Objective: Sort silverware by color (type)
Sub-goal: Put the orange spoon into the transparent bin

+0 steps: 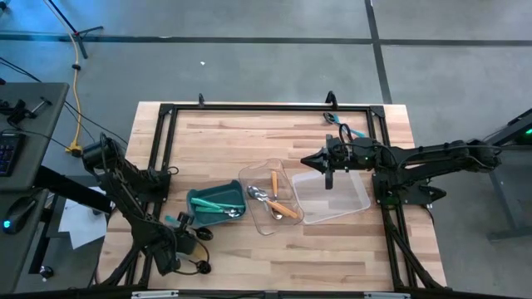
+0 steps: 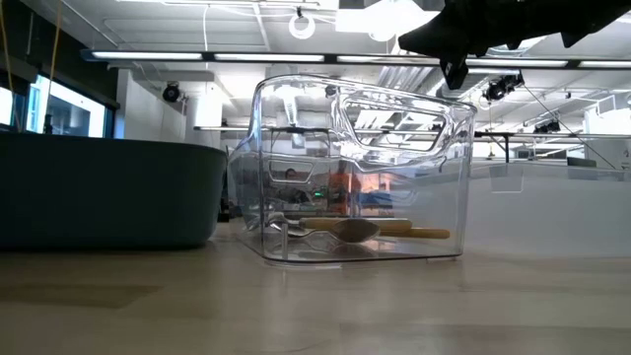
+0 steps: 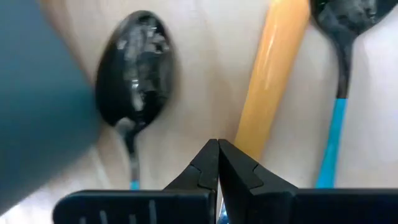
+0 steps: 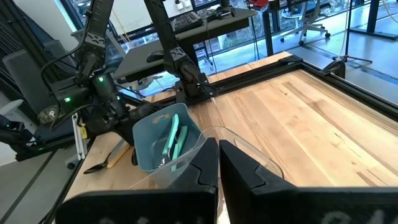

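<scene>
My left gripper (image 3: 217, 149) is shut and points down at the table beside the teal bin (image 1: 214, 203). It stands between a black spoon head (image 3: 134, 65) and an orange handle (image 3: 270, 74). A teal-handled black spoon (image 3: 339, 93) lies beyond those. Teal-handled pieces (image 4: 172, 140) lie in the bin. Orange-handled spoons (image 1: 278, 199) lie flat on the floor of a clear tray (image 1: 259, 176). My right gripper (image 1: 307, 160) hovers shut above the clear trays and holds nothing. My left gripper's shut fingertips (image 3: 231, 155) come from above, close beside the lower part of the orange handle (image 3: 249, 134), which lies flat on the table. I cannot tell whether they touch it.
A second clear tray (image 1: 332, 195) sits right of the first, under my right arm. A black frame (image 1: 266, 108) runs around the tabletop. Bare wood lies along the far half of the table (image 1: 249, 137).
</scene>
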Robot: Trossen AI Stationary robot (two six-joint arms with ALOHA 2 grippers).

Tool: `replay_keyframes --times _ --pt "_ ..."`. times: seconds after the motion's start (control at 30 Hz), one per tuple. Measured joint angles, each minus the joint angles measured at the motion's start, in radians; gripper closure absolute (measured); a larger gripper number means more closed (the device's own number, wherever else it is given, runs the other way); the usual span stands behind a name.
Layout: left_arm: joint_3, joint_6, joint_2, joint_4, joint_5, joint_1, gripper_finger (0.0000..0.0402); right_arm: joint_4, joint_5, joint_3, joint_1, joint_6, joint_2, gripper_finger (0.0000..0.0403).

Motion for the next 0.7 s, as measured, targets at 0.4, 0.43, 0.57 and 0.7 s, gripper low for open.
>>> replay_keyframes --times 0.4,0.43,0.57,0.7 --pt "0.0 -0.001 -0.024 -0.058 0.039 -0.012 0.0401 0.0 0.002 0.0 0.0 0.0 0.0 0.0403" --pt "0.0 -0.001 -0.038 -0.078 0.039 -0.01 0.0401 0.0 0.006 0.0 0.0 0.0 0.0 0.0403" --pt "0.0 -0.001 -0.13 -0.117 0.042 -0.006 0.0401 0.0 0.029 0.0 0.0 0.005 0.0 0.0403" --pt "0.024 0.001 -0.234 -0.151 0.041 -0.006 0.0402 0.0 0.032 0.0 0.0 0.009 0.0 0.0403"
